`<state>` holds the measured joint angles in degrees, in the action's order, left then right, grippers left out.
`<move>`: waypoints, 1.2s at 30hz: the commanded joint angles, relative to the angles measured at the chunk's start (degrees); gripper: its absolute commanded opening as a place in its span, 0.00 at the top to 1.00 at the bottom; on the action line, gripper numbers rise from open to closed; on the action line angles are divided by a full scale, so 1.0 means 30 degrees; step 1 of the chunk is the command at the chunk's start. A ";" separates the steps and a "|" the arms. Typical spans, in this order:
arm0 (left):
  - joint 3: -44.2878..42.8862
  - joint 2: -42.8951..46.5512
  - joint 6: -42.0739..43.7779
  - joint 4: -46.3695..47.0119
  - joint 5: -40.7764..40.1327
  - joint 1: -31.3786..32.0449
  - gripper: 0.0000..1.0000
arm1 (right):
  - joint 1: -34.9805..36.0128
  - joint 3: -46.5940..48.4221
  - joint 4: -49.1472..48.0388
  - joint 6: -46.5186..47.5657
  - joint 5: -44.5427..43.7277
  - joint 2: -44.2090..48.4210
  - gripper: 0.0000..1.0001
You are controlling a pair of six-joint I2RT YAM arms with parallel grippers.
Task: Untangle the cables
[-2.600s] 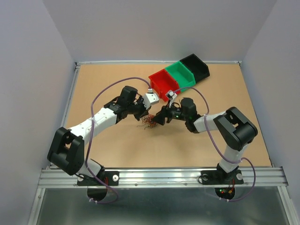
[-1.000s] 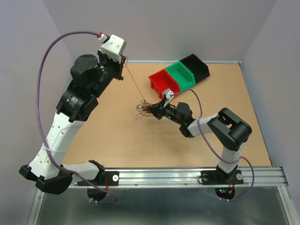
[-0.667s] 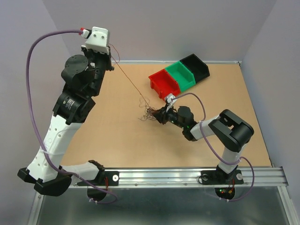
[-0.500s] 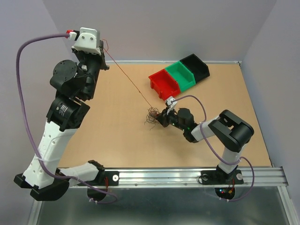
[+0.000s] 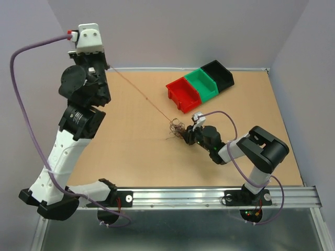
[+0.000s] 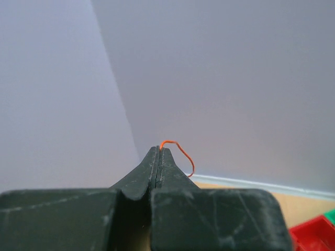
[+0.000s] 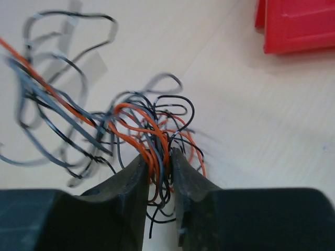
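My left end effector is raised high over the far-left corner of the tabletop. In the left wrist view its tips are pressed together, pinching one red-orange wire that loops out just past them. From the overhead view that wire runs in a taut diagonal line down to the cables, a small wiry clump near the middle of the tabletop, just in front of the red bin.

My right end effector is low at the clump's right edge. In the right wrist view its fingers sit nearly closed on a bundle of orange and black strands; the other loops fan out to the left, blurred.

The green bin and black bin sit in a row to the right of the red one, touching.
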<state>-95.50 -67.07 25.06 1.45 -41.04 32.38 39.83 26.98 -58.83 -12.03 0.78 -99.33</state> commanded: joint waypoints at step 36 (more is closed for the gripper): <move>0.3563 0.3253 0.4356 0.7922 -0.1777 -0.0745 1.00 | -0.3200 -0.2754 0.2178 -0.2819 -0.3522 0.4482 0.99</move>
<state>-85.71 -58.37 49.84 34.72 -55.16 30.41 30.39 20.12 -51.31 -21.21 -13.98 -89.56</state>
